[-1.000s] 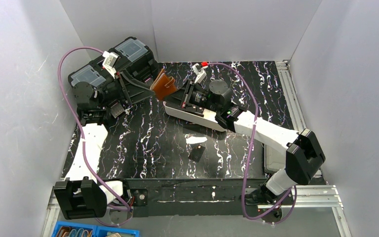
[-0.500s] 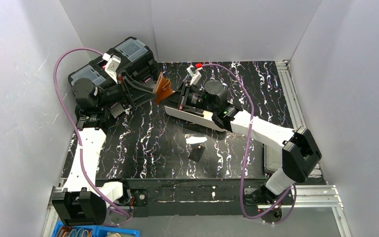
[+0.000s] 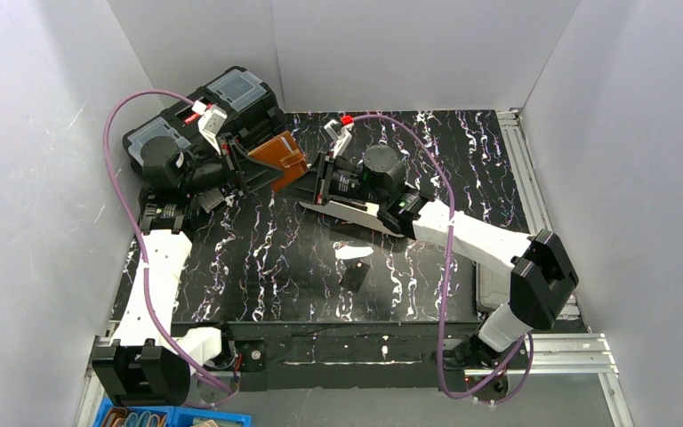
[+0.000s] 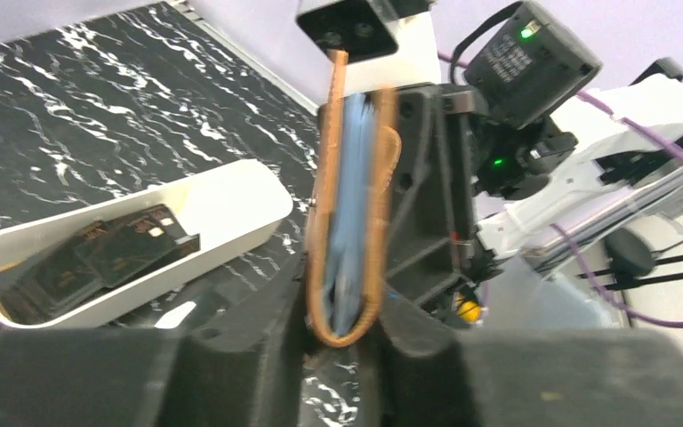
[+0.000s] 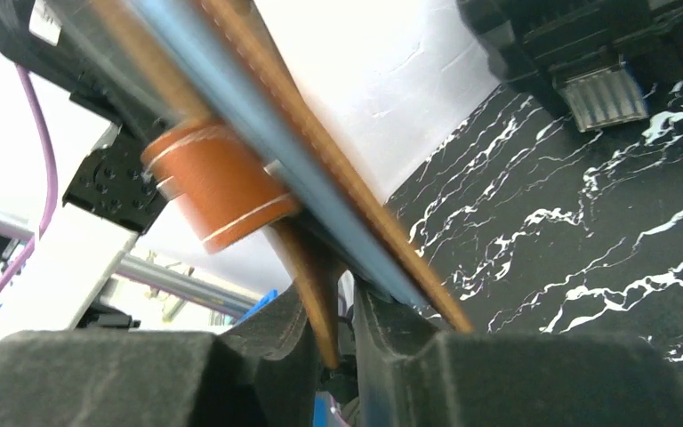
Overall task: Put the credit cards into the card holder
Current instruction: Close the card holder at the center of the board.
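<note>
The brown card holder hangs in the air at the back of the table, between both grippers. My left gripper is shut on its folded edge; in the left wrist view the card holder stands upright with its blue-grey lining showing, and the left gripper pinches its fold. In the right wrist view one brown flap sits inside my right gripper, against one finger with a narrow gap to the other. Several dark credit cards lie in the white tray. One more dark card lies on the table.
The white tray lies under the right arm's forearm. A big black toolbox stands at the back left, behind the left gripper. A small white scrap lies by the loose card. A blue bin sits below the table's near edge.
The left gripper has closed on the card holder's fold. The card holder has swung flatter and shifted slightly left. The right gripper has followed to the left and loosened its hold on the flap.
</note>
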`<state>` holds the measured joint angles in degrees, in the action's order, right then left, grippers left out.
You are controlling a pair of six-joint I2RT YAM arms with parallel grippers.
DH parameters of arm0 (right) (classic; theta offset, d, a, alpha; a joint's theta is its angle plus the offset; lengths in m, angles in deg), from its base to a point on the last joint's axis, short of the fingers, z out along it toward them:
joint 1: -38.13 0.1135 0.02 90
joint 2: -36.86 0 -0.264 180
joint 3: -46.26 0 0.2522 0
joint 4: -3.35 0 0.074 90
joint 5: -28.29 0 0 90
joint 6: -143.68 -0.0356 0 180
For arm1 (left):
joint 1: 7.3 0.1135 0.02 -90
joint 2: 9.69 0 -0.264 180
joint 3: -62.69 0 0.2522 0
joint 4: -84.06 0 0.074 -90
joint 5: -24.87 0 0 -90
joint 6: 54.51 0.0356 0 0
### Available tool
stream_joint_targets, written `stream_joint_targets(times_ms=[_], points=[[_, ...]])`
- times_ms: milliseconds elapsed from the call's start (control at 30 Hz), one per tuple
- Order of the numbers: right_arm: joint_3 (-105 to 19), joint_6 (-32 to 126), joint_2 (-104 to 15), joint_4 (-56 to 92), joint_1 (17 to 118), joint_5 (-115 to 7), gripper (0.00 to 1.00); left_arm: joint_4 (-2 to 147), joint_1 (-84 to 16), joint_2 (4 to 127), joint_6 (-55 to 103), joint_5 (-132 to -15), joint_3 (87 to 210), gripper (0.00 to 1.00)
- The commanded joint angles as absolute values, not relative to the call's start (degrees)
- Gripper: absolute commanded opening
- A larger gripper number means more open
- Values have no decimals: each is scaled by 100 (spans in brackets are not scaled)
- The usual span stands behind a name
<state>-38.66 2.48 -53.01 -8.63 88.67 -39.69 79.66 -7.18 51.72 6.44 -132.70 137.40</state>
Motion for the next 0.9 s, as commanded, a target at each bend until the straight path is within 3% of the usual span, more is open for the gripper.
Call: stream_joint_targets(times_ms=[0, 67, 167, 267, 533, 867], points=[[-4240, 582, -5174, -1089, 8946, -3856, 31, 7782, -840, 5066, 808, -13422, 13899, 12], [-4113, 788, -5020, -929, 8946, -3808, 47, 7574, -835, 5086, 932, -13546, 14011, 0], [-3626, 1065, -4570, -793, 8933, -3868, 65, 7108, -835, 5109, 1272, -13861, 14163, 0], [-3194, 1325, -3981, -742, 8858, -3935, 72, 7065, -835, 5118, 1281, -14164, 14174, 0], [-2922, 1034, -3235, -1168, 8384, -3132, 71, 7777, -835, 5141, 246, -14597, 14130, 0], [-3255, 777, -3510, -1349, 8386, -3031, 68, 8043, -835, 5148, -289, -14528, 14062, 0]])
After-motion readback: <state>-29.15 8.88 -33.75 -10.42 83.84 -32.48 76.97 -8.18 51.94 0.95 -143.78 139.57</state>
